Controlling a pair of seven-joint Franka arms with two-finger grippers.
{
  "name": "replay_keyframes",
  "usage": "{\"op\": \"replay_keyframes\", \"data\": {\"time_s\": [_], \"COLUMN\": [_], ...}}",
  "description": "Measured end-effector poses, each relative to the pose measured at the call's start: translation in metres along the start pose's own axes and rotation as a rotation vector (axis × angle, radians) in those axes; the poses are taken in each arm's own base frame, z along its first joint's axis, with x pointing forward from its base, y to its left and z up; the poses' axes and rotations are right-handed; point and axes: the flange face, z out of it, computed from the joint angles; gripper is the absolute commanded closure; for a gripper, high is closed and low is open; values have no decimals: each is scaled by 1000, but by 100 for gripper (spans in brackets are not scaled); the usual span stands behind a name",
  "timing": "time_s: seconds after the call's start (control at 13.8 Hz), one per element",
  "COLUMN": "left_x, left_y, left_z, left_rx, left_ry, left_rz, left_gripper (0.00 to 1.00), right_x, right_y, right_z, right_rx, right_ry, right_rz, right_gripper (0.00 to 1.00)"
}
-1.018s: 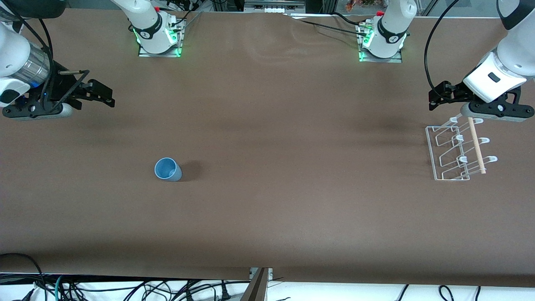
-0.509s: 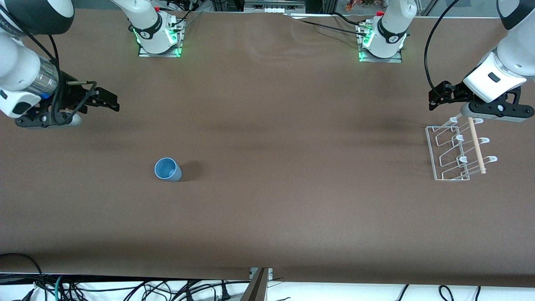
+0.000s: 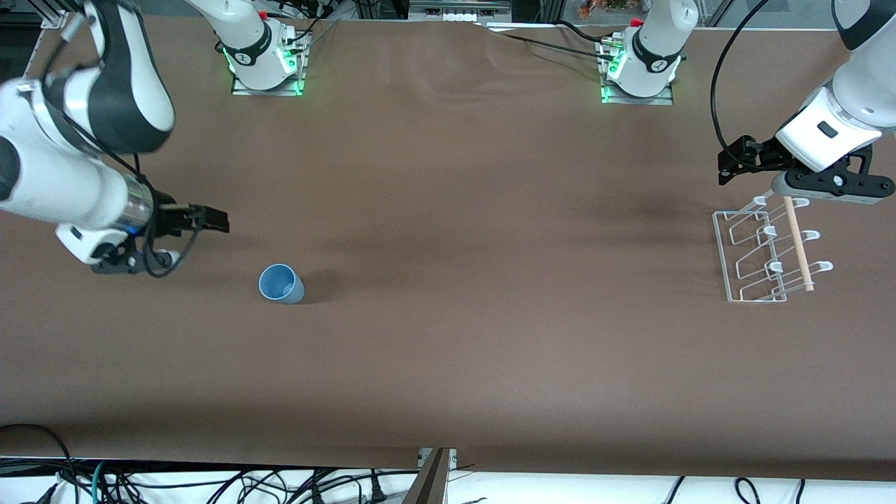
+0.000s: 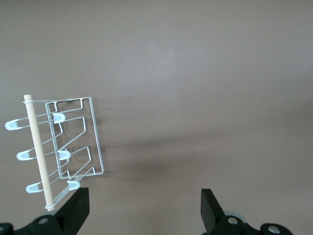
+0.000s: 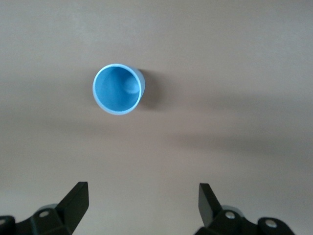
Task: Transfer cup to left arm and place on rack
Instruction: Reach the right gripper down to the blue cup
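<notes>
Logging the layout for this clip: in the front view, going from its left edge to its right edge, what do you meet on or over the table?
Right claw → cup → left claw → rack.

Upright cup [image 3: 281, 283] stands near right end effector [image 3: 210, 221], untouched.

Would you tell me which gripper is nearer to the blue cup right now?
The right. The right gripper hangs open near the cup, toward the right arm's end; the left gripper waits open by the rack.
</notes>
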Motion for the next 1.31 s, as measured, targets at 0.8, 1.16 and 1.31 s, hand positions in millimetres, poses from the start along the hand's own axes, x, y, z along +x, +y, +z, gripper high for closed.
{"op": "replay_keyframes", "data": {"time_s": [0.8,1.16,1.31], "left_x": [0,0,0], "left_y": [0,0,0], "left_z": [0,0,0], "left_rx": [0,0,0], "left_ry": [-1,-1,-2], "left_rz": [0,0,0], "left_gripper": [0,0,0], "right_x": [56,60,60], "right_y": [-8,-11,-14], "right_z": [121,151,156], "right_rx": [-3,-6,-7], "right_ry": [54,26,20], "right_rz": [-18,-22,-28], "right_gripper": [1,50,85]}}
